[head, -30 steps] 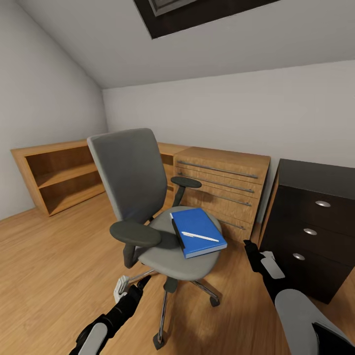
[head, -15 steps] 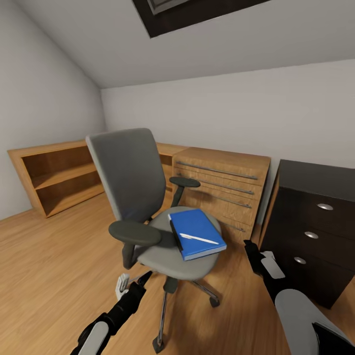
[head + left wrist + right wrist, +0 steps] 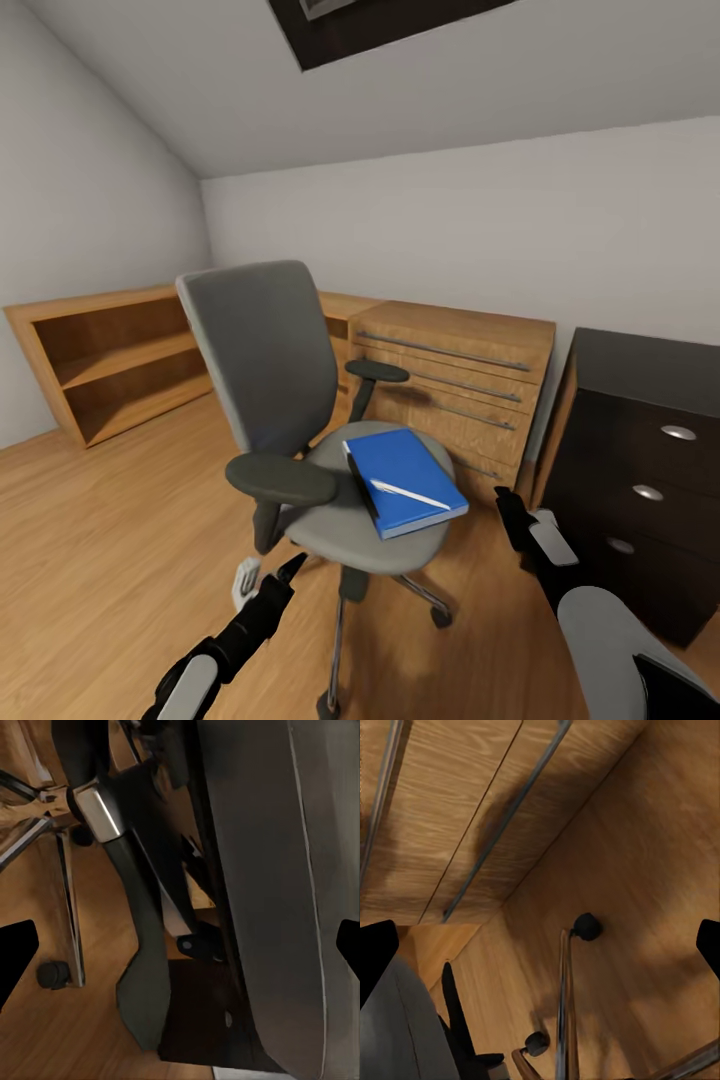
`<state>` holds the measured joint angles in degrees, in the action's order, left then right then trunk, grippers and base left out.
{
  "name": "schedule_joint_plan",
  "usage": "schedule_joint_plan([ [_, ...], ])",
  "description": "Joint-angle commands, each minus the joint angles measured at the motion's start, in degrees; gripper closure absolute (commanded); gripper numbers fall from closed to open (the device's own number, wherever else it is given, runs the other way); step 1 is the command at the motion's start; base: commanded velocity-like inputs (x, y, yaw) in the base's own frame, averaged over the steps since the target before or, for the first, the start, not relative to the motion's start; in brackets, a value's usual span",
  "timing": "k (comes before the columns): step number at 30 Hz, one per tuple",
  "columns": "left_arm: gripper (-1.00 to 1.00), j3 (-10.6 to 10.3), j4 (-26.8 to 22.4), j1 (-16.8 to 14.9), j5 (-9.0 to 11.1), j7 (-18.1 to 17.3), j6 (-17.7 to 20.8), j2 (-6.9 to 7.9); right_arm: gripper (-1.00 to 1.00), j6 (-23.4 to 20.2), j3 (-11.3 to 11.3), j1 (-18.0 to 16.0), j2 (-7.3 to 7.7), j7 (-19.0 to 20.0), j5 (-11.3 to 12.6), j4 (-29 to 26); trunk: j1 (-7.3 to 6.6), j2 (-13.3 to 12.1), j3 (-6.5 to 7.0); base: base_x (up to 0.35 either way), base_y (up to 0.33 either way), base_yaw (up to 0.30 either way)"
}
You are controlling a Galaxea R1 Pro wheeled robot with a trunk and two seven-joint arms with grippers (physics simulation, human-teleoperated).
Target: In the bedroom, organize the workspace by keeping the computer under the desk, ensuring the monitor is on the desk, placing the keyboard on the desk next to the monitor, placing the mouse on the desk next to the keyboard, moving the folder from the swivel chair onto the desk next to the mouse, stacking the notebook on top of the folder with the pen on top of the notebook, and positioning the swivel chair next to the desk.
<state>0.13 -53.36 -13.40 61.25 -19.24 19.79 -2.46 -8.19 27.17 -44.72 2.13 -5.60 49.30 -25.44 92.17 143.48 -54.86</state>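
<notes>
The grey swivel chair [image 3: 275, 370] stands mid-room on the wood floor. On its seat lies the blue folder [image 3: 405, 478], with the pale, slim pen [image 3: 410, 493] on top. A dark strip along the folder's near-left edge is its spine. My left gripper [image 3: 266, 577] hangs open, low in front of the seat; the left wrist view shows the seat's underside [image 3: 277, 892] and chrome column [image 3: 97, 806] between its wide-apart tips. My right gripper [image 3: 517, 512] is open, right of the seat and below it; its wrist view shows a chrome chair leg [image 3: 564, 1005].
A wooden chest of drawers [image 3: 455, 385] stands against the back wall behind the chair. A black drawer cabinet [image 3: 640, 470] is at the right, close to my right arm. A low open wooden bookshelf [image 3: 110, 360] runs along the left wall.
The whole view has shifted: the shelf slides left, the black cabinet right and down. The chair sits a little lower and larger. Both grippers hold their pose.
</notes>
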Motion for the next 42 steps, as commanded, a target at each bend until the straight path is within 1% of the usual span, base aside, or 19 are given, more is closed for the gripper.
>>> schedule_joint_plan([
  [1, -1.0, 0.04, 0.0, 0.0, 0.57, -0.01, 0.42, 0.0, -1.0, -0.29, 0.14, -0.02, -0.02, -0.29, 0.41, -0.14, 0.02, 0.02, -0.06, 0.326, 0.064, 0.0],
  [19, -1.0, 0.05, 0.17, 0.0, 0.38, 0.46, 0.42, 0.0, -1.0, -0.33, 0.17, -0.02, -0.02, -0.29, 0.45, -0.14, 0.02, 0.02, -0.06, 0.276, 0.182, 0.0],
  [22, -1.0, -0.02, 0.15, 0.02, 0.28, 0.2, 0.37, 0.0, -1.0, -0.46, 0.17, -0.02, 0.02, -0.29, 0.45, -0.14, 0.02, 0.02, -0.06, 0.198, 0.035, 0.0],
  [29, -1.0, -0.04, 0.16, 0.02, 0.27, 0.08, 0.34, 0.0, -1.0, -0.59, 0.17, -0.02, 0.0, -0.29, 0.45, -0.14, 0.02, 0.02, -0.06, 0.039, -0.002, 0.0],
  [35, -1.0, -0.04, 0.17, 0.03, 0.26, 0.08, 0.15, 0.0, -1.0, -0.6, 0.17, -0.02, 0.03, -0.29, 0.45, -0.14, 0.02, 0.02, -0.06, 0.21, -0.055, 0.0],
  [42, -1.0, -0.04, 0.13, 0.04, 0.27, 0.08, 0.0, 0.02, -1.0, -0.6, 0.17, -0.02, -0.02, -0.29, 0.45, -0.14, 0.02, 0.02, -0.06, 0.041, -0.01, 0.0],
])
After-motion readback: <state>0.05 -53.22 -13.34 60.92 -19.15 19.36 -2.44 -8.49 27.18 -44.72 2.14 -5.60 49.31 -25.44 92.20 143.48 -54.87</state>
